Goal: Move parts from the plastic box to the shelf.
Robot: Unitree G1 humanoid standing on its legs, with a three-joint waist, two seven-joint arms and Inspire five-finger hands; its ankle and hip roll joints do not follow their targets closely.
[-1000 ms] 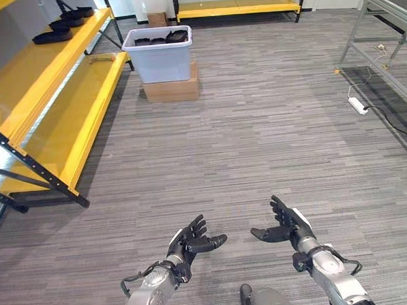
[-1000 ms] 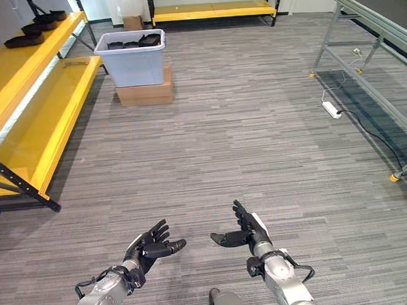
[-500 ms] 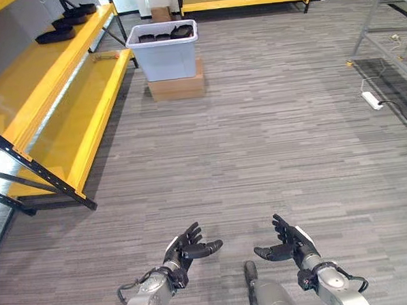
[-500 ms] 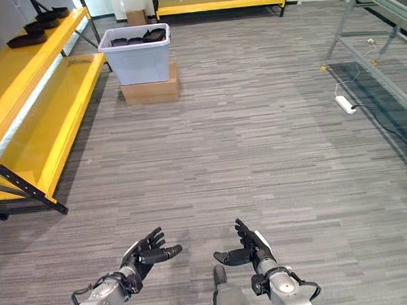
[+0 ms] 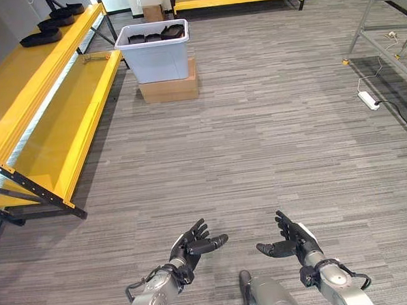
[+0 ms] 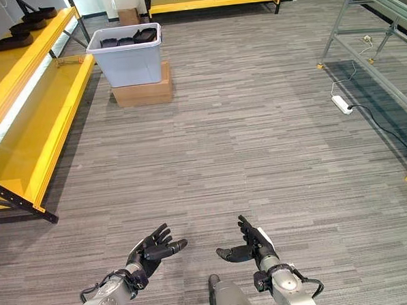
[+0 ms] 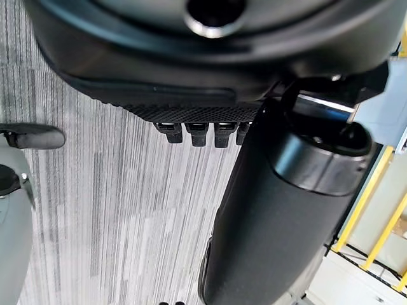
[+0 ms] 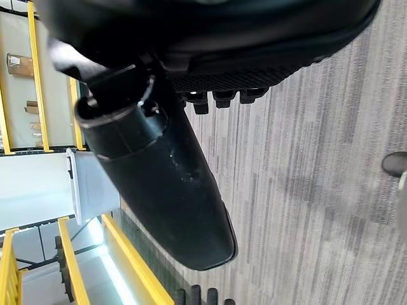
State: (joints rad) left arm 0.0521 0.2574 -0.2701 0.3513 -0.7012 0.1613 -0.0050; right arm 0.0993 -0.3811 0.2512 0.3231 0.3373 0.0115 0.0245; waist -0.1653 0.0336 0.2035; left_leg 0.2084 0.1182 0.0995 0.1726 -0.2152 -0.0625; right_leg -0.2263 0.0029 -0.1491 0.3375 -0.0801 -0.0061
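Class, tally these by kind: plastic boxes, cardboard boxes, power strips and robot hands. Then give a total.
plastic box: 1
cardboard boxes: 2
power strip: 1
hands, left hand and right hand: 2
Total: 6

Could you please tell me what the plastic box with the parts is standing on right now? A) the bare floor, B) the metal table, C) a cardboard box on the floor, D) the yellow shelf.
C: the plastic box, with dark parts inside, sits on top of a cardboard box on the floor, to the right of the yellow shelf and apart from it.
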